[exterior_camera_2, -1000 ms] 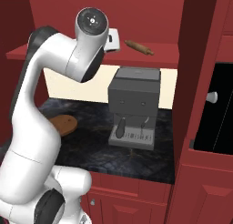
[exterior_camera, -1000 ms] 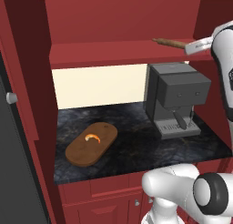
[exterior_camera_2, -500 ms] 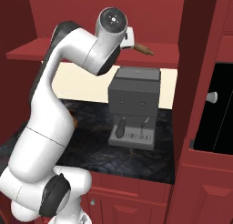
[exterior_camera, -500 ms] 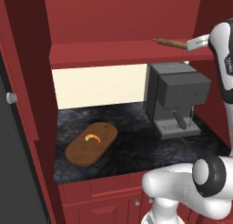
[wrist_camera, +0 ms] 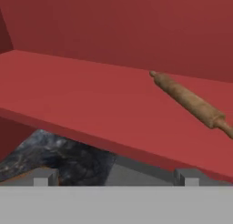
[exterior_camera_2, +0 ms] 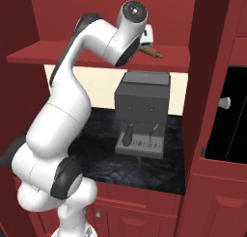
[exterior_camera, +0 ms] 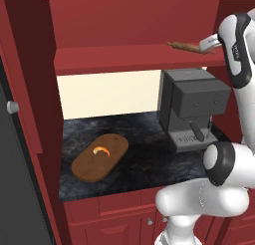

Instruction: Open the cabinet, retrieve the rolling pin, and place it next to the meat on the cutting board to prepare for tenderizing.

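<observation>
The slim brown wooden rolling pin (wrist_camera: 191, 102) lies with one end near the dark-red cabinet shelf's (wrist_camera: 82, 104) back edge. The pincer (wrist_camera: 116, 176) is fully open and empty. Grasp mid-barrel (rigid, light, likely to roll).

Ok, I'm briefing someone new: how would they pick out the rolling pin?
Find the dark-red cabinet, open, above the counter. On its bottom shelf, above the grey coffee machine, lies the rolling pin: a slim brown wooden cylinder with narrower handles, the one loose thing on that shelf.
</observation>
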Tool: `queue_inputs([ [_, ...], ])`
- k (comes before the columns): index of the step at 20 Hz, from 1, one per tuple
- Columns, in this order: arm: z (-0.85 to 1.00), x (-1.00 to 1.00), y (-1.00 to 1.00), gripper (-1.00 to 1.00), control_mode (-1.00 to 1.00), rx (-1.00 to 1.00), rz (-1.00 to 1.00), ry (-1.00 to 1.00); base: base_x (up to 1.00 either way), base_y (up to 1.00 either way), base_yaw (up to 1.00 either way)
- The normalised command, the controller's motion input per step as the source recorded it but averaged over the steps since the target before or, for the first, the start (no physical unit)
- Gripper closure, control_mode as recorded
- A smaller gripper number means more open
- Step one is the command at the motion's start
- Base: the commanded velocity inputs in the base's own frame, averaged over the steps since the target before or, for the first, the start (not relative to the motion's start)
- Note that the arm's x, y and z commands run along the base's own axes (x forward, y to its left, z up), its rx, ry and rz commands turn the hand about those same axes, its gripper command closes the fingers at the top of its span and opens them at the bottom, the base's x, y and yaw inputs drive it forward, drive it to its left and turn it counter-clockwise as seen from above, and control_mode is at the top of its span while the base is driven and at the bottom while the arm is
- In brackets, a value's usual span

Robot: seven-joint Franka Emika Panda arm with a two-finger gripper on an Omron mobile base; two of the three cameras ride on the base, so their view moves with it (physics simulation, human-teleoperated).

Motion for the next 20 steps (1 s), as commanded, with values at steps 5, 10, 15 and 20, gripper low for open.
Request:
queue_inputs([
  [5, -0.02, 0.40, -0.38, -1.00, -1.00, 0.00, 0.01, 0.00, 0.00, 0.00, 0.00],
  [10, -0.11, 0.36, -0.24, -1.00, -1.00, 0.00, 0.05, 0.00, 0.00, 0.00, 0.00],
  [15, -0.18, 0.35, -0.20, -1.00, -1.00, -0.01, 0.05, 0.00, 0.00, 0.00, 0.00],
  [20, -0.15, 0.36, -0.13, -1.00, -1.00, 0.00, 0.06, -0.01, 0.00, 0.00, 0.00],
])
